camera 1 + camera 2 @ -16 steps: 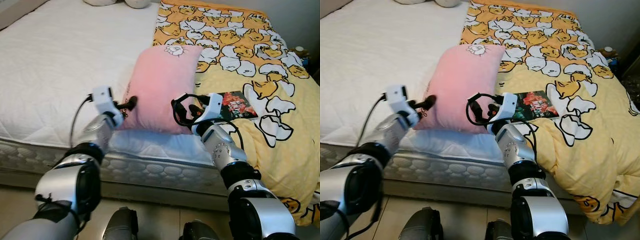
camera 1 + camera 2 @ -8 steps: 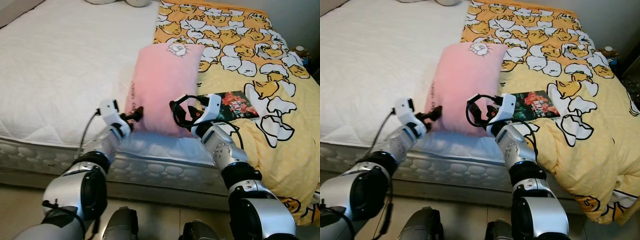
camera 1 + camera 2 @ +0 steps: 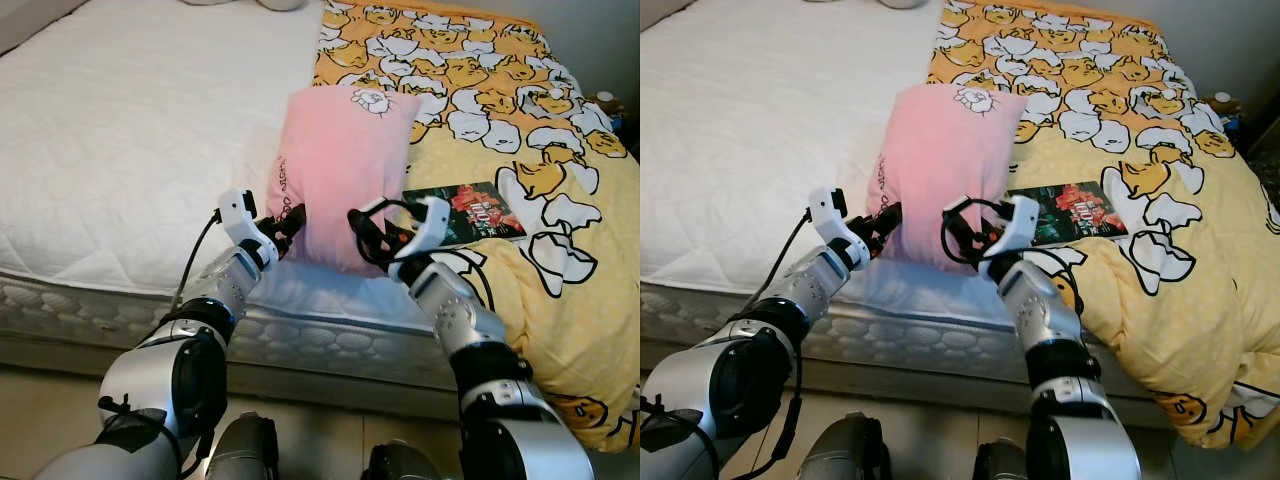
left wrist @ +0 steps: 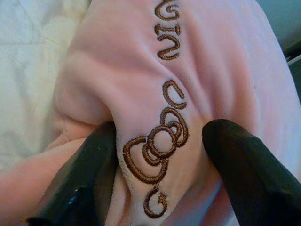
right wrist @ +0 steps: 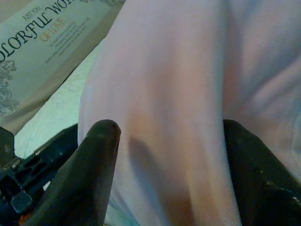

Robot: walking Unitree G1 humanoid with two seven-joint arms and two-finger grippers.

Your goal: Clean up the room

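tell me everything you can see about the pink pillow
The pillow is soft, plush pink fabric, rectangular, with a small white cartoon figure at its far corner and brown embroidered lettering along its left edge. It lies lengthwise on the bed, its near end raised, its right side by the yellow blanket and a book. The left gripper pinches its near left edge; the right gripper straddles a fold at its near right.

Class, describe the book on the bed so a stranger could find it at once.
Start at the bed, then its yellow cartoon-print blanket. The book lies flat on that blanket, beside the pink pillow by the right pincer. Its dark cover with red flowers marks it out.
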